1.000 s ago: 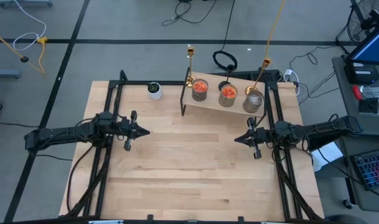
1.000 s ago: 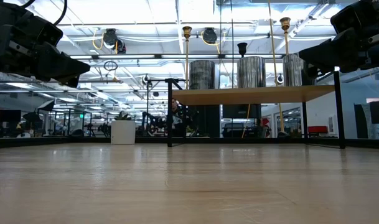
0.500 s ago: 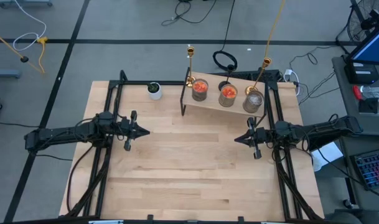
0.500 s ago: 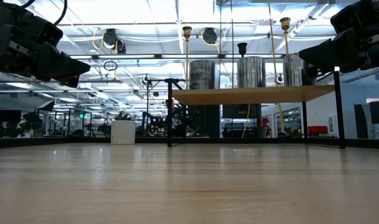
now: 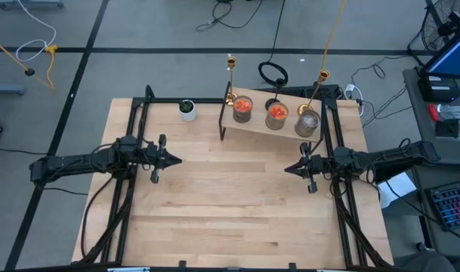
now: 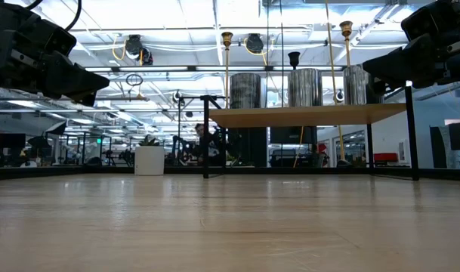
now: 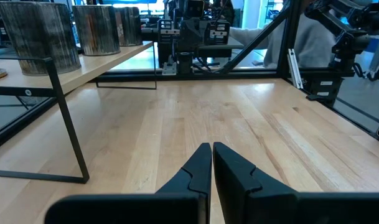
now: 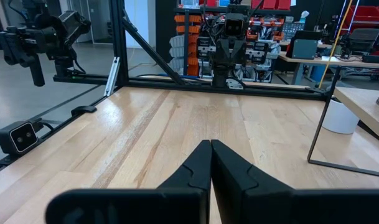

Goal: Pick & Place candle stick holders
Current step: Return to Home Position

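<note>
Left orange-red jar (image 5: 243,109), middle orange-red jar (image 5: 276,115) and clear-grey jar (image 5: 308,123) sit in a row on the wooden shelf (image 5: 256,130), just beyond the right hand (image 5: 288,169) and well apart from the left hand (image 5: 174,160). Behind the jars we see the shiny left gold holder (image 6: 226,35), the black holder (image 6: 294,59) and the right gold holder (image 6: 346,29). The low view shows ribbed jar walls; the high view shows their colour. Both hands are closed and empty above the bench (image 5: 230,219).

Behind 1 jar (image 6: 304,87), the black holder (image 6: 294,57) seems partly hidden.
</note>
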